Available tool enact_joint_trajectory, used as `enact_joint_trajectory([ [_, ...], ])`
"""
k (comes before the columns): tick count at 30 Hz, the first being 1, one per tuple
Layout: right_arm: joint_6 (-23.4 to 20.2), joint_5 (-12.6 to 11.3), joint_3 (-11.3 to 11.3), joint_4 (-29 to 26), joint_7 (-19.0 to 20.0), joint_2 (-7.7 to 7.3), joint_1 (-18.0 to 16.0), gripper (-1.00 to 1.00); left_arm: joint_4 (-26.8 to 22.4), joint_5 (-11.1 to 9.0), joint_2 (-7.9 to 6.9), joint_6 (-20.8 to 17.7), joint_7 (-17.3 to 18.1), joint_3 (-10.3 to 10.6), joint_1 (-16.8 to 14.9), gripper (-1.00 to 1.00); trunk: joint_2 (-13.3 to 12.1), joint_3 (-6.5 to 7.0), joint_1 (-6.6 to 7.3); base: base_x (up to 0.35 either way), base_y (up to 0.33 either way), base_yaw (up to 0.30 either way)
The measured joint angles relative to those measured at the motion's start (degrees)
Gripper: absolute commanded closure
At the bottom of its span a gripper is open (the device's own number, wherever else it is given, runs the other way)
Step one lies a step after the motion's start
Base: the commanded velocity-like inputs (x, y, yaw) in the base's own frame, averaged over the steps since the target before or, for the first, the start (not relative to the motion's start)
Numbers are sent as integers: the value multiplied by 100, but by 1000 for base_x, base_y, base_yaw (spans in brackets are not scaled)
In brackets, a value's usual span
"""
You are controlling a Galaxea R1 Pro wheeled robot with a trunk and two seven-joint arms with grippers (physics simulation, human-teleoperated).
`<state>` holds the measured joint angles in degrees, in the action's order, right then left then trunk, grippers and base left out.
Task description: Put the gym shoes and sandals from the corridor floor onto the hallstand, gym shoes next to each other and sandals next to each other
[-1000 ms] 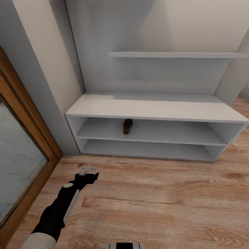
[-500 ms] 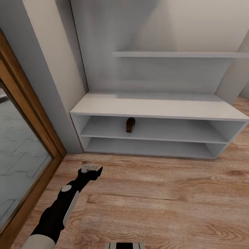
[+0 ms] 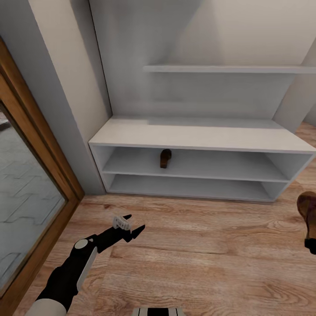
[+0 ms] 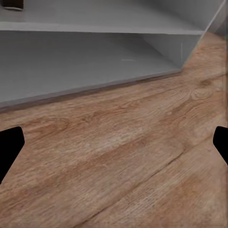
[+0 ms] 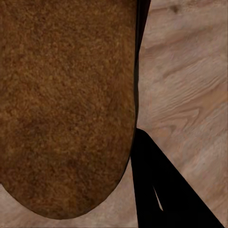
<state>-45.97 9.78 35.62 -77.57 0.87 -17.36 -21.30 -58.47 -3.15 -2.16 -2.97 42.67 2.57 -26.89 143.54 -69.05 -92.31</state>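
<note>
Gripping a dark brown sandal (image 3: 307,210) at the head view's right edge, the right gripper (image 3: 310,244) is seen low over the corridor floor (image 3: 210,259); the tan-brown footbed (image 5: 66,104) is pressed close against 1 black finger (image 5: 161,190) in the right wrist view. The left gripper (image 3: 130,224) is held above the planks with jaws spread wide and nothing between them. A 2nd sandal (image 3: 165,158) is stood in the upper compartment of the hallstand (image 3: 197,136).
</note>
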Motion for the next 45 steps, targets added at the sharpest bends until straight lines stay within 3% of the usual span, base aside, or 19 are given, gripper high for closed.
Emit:
enact_joint_trajectory([
  [1,-1,50,-114,45,-2,38,-1,100,3,3,-2,1,5,-1,0,-100,0,0,0,0,0,0],
  [2,-2,202,-487,132,-6,99,-2,100,4,7,-5,0,11,0,2,-100,0,0,0,0,0,0],
  [3,2,-21,-1112,226,0,156,-1,100,10,9,-5,2,15,4,0,-100,0,0,0,0,0,0],
  [4,3,-66,-1463,309,1,210,-1,100,12,18,-6,3,17,5,0,-100,0,0,0,0,0,0],
  [5,3,-4,-1590,340,-2,241,-2,100,12,29,-7,3,18,5,1,-100,0,0,0,0,0,0],
  [6,5,-20,-1900,398,-3,359,-2,100,13,97,-8,3,22,7,1,-100,0,0,0,0,0,0],
  [7,4,-314,-2183,421,-1,469,-1,100,13,176,-8,4,27,9,0,-100,0,0,0,0,0,0],
  [9,2,-408,-2268,442,-8,676,-2,100,12,328,-9,-1,33,11,0,-100,0,0,1,0,0,0],
  [11,0,-572,-2359,509,3,978,-1,100,11,537,-6,-3,43,16,0,-100,0,0,0,0,0,0],
  [12,-5,-549,-2401,785,3,1281,-42,100,1,687,2,-4,54,21,0,-100,0,0,0,0,0,0],
  [13,-8,-654,-2419,915,-1,1419,-74,100,-1,717,7,-4,56,25,0,-100,0,0,0,0,0,0],
  [14,-11,-554,-2420,963,-7,1467,-113,100,-3,728,9,-4,57,26,1,-100,0,1,1,0,0,0],
  [19,-44,-605,-2570,1121,1,1737,-682,100,-4,759,22,-4,60,30,0,-100,1,2,1,0,0,0],
  [22,-128,-602,-2710,1219,0,1848,-1322,100,-4,766,25,-4,60,32,0,-100,-1,1,0,0,0,0],
  [26,-293,-576,-2771,1251,-2,1876,-2005,100,0,761,31,-4,67,38,1,-100,1,2,1,0,0,0],
  [31,-341,-570,-2796,1240,-12,1872,-2176,100,4,755,110,-22,75,39,1,-100,0,1,1,0,0,0],
  [45,-339,-575,-2823,1267,-13,1876,-2182,100,17,743,121,-53,85,30,1,-100,0,1,1,0,0,0],
])
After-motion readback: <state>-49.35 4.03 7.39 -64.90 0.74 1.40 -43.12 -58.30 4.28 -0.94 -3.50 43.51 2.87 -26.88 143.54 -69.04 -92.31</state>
